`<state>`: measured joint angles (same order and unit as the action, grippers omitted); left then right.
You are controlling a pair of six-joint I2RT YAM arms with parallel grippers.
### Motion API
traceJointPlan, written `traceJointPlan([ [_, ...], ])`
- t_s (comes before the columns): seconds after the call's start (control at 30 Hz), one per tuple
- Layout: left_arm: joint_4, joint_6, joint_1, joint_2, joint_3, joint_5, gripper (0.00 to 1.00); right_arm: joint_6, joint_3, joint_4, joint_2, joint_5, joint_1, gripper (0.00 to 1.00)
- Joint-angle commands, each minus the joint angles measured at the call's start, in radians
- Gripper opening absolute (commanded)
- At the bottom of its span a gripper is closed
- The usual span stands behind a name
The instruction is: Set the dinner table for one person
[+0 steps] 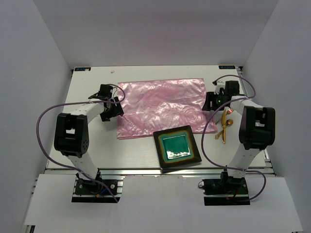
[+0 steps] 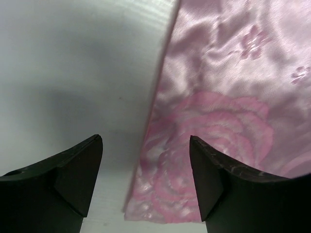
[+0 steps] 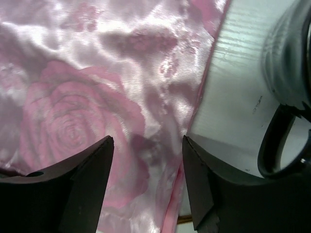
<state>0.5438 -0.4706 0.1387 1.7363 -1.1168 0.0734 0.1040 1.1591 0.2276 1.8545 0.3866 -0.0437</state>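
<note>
Where the white dinner table [image 1: 87,145] is seen from above, it is found spanning the whole floor of the walled cell, its metal rail at the near edge; one shiny pink placemat [image 1: 160,104], woven with roses, is spread flat across its far middle. One square green plate [image 1: 178,148] with a dark rim is set near the front, right of centre; its far edge meets the near edge of the placemat, though whether it overlaps cannot be told. Gold cutlery [image 1: 224,128] is laid on the bare table just right of the plate; the pieces lie crossed together.

Two arms are counted, one at each side of the placemat. The left gripper [image 2: 146,141] is held low over the placemat's left edge, jaws spread wide and nothing between them; one finger is seen above bare table, the other above pink cloth. The right gripper [image 3: 148,141] is likewise spread wide and empty, poised over the placemat's right edge, well apart from the plate.
</note>
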Motion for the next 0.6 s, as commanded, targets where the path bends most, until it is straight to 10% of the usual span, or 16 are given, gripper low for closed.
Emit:
traceJointPlan([
  [0.0,-0.045,0.036,-0.008,0.028,-0.073,-0.058,0.81,0.095,0.04,0.047,-0.107,0.096,-0.002,0.65],
  [0.33,-0.076,0.052,-0.007,0.138,-0.103,-0.103,0.71,0.198,0.059,0.102,-0.19,0.285,-0.002,0.66],
  [0.57,-0.079,0.055,-0.007,0.181,-0.136,-0.096,0.38,0.183,0.062,0.098,-0.219,0.288,-0.002,0.66],
])
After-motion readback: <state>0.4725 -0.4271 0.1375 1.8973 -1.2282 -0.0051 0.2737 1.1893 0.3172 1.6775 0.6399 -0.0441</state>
